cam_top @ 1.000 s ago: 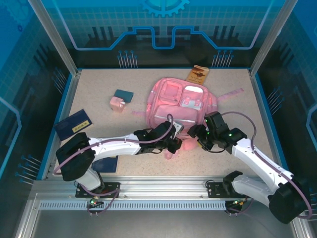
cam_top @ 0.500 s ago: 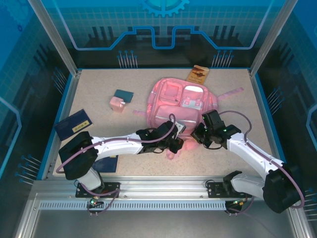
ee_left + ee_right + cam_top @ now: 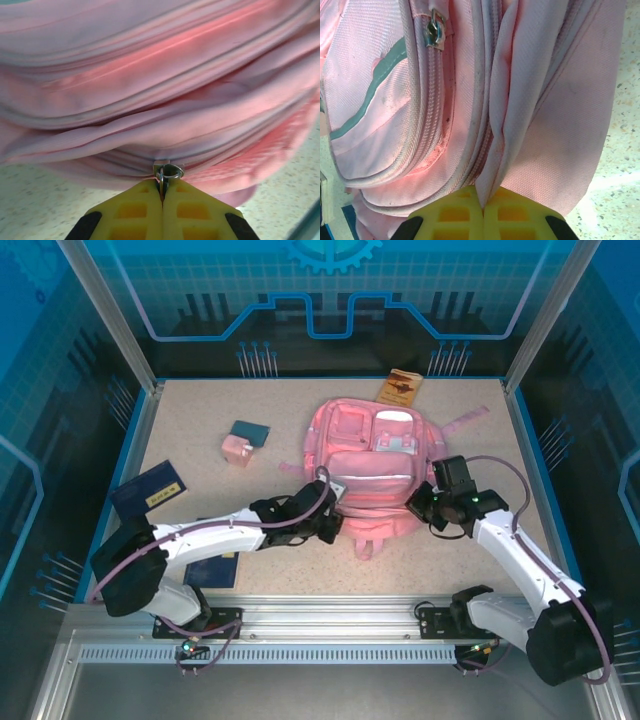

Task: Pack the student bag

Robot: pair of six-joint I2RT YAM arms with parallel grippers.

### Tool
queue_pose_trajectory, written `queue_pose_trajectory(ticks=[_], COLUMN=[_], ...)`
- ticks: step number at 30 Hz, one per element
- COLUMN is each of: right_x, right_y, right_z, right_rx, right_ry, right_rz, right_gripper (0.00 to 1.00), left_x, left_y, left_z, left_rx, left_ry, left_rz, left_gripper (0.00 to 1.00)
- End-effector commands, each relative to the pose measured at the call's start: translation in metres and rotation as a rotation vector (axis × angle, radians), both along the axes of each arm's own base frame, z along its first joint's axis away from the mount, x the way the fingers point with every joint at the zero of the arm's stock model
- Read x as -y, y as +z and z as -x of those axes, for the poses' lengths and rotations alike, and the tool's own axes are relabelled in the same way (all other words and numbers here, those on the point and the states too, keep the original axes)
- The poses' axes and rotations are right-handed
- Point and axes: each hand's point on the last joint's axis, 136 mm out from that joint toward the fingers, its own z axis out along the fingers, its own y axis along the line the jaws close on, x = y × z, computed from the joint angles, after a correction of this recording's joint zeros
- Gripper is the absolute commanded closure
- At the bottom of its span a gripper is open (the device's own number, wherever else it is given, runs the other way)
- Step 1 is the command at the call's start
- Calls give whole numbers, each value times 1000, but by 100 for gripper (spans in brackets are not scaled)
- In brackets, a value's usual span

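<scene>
Packing is barely started: 2 dark blue books [image 3: 148, 490] lie loose near the tabletop's left edge. The left gripper [image 3: 161, 192] has its jaws clamped on a zip pull [image 3: 167, 172]. The right gripper [image 3: 482, 205] pinches a fabric fold of the pink bag [image 3: 370, 475], mid-tabletop toward the right edge.

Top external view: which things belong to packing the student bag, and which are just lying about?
In use: student bag; zipper pull in the shut left gripper; right gripper shut on a bag fold.
Lying about: dark blue book; second dark blue book; pink box; teal booklet; brown booklet.
</scene>
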Motion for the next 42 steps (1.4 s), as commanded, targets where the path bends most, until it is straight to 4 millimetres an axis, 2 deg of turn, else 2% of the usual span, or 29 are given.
queue_pose_trajectory(ticks=[1, 8, 11, 13, 16, 18, 22, 27, 29, 33, 36, 39, 42], right_x=[25, 35, 26, 12, 0, -7, -27, -60, -66, -59, -44, -25, -24], right_y=[1, -2, 3, 14, 33, 45, 55, 47, 42, 27, 34, 41, 44], right_z=[1, 5, 2, -1, 0, 3, 13, 29, 37, 46, 47, 48, 48], right_rx=[7, -6, 9, 44, 95, 110, 92, 10, -33, -96, -93, -58, -48], right_ry=[-35, -38, 15, 97, 139, 141, 115, 84, 39, -21, -61, -82, -71], right_rz=[81, 107, 89, 56, 49, 35, -25, -84, -82, -2, 91, 202, 220], right_gripper=[100, 100, 100, 90, 59, 47, 40, 37, 37, 38, 37, 32, 30], left_x=[-38, -63, -58, -44, -24, -13, 4, 13, 14, 14, 10, 6, 5], left_y=[-4, 1, 11, 21, 37, 43, 49, 46, 44, 39, 37, 35, 35], left_z=[-14, -29, -27, -21, -11, -5, 3, 4, 2, 0, -2, -3, -4], left_rx=[41, 80, 95, 94, 115, 128, 134, 128, 122, 120, 125, 127, 130], left_ry=[77, 119, 90, 41, -31, -76, -126, -140, -134, -123, -104, -90, -83], left_rz=[-80, -77, -26, 56, 138, 163, 182, 187, 186, 176, 155, 141, 138], left_gripper=[100, 100, 100, 100, 100, 100, 100, 100, 100, 100, 100, 100, 100])
